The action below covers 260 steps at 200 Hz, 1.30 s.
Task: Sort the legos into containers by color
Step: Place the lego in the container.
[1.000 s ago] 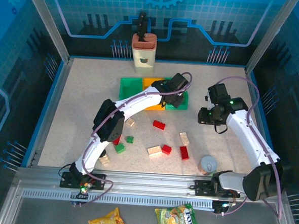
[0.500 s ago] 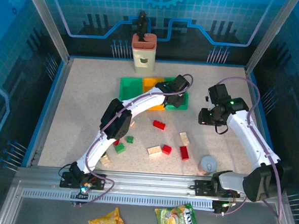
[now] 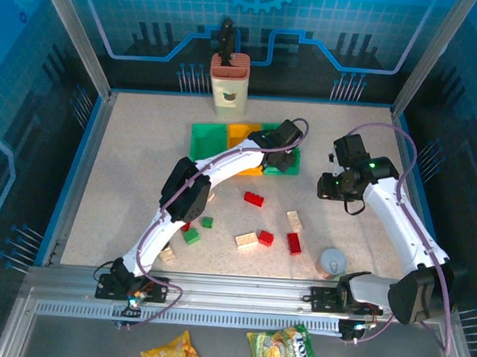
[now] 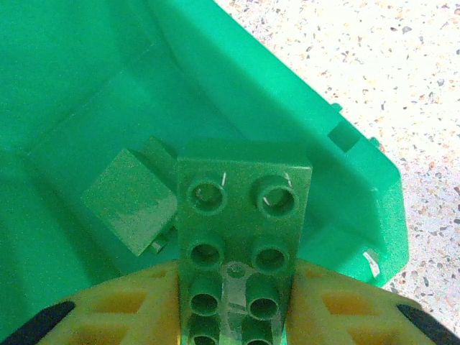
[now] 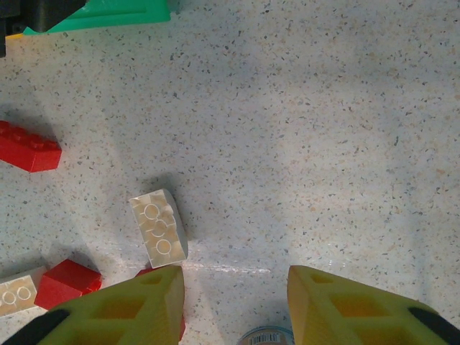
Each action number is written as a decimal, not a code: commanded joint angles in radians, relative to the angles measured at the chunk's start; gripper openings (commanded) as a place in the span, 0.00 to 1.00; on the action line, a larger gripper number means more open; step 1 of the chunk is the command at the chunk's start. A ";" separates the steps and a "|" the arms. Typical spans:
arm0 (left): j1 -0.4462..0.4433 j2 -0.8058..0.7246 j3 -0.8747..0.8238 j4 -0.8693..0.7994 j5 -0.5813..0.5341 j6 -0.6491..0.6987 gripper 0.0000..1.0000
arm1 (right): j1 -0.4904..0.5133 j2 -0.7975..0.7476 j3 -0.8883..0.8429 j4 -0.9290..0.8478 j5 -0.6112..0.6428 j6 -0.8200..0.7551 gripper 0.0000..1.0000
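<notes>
While my left gripper (image 4: 233, 277) grips a green brick (image 4: 243, 208) over the green bin (image 4: 215, 79), where another brick (image 4: 129, 201) already lies, my right gripper (image 5: 236, 287) hangs parted and empty above the surface (image 5: 323, 144), with about 10 loose bricks (image 3: 253, 199), red, green and cream, left unsorted.

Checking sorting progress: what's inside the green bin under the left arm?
One small green brick lies inside the green bin. A larger green brick between the left fingers hides whatever is beneath it.
</notes>
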 commanded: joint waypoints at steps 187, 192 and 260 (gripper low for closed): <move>0.005 -0.373 -0.286 -0.016 0.042 -0.054 0.36 | -0.010 0.011 -0.012 0.029 -0.059 0.025 0.43; 0.005 -0.390 -0.302 -0.018 0.046 -0.059 0.37 | -0.009 0.014 -0.012 0.028 -0.059 0.024 0.43; 0.022 -0.624 -0.610 -0.043 0.060 -0.160 0.41 | 0.021 0.059 -0.023 0.068 -0.071 0.044 0.43</move>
